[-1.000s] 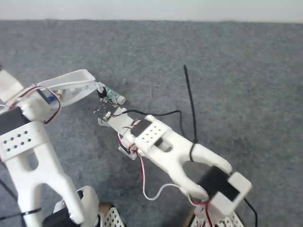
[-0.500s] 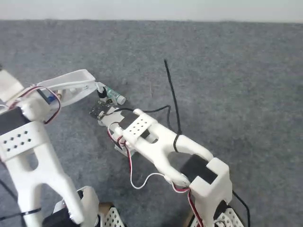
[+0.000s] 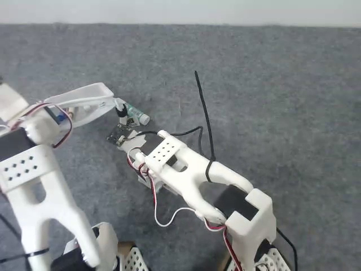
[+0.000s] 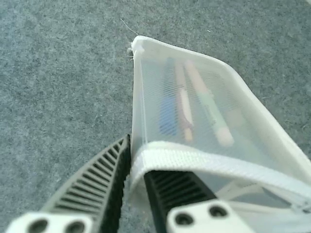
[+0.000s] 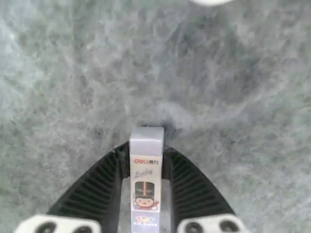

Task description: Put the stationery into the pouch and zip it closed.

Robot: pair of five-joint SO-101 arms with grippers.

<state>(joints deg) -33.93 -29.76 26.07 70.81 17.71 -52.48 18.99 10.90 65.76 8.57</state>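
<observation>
Fingers (image 4: 99, 182) of the left gripper (image 4: 137, 162) are closing almost fully on the zipper band (image 4: 209, 162) of the mesh pouch (image 4: 204, 111), pinching 1 side of its rim between the 2 black ribbed pads. Judged purpose: gripping at the rim is anchoring the mouth, so that items can be fed in and the zip later pulled against a fixed point. The pouch is hanging out from this gripper over the grey carpet (image 4: 58, 73), closed corner farthest away. It is showing as translucent white mesh, and 3 pens are lying lengthwise inside: a blue pen (image 4: 168, 109), a cream pen (image 4: 183, 104) and a green-and-cream pen (image 4: 209, 109). The mouth appears to be unzipped.

The right gripper (image 5: 146, 151) is holding 1 eraser (image 5: 146, 184), its fingers (image 5: 189, 189) narrowly parted and pressing on both long sides. The eraser is pale grey in a printed sleeve, its bare end projecting forward, probably so that it leads into the pouch. It is sitting low over the carpet; contact cannot be confirmed.
</observation>
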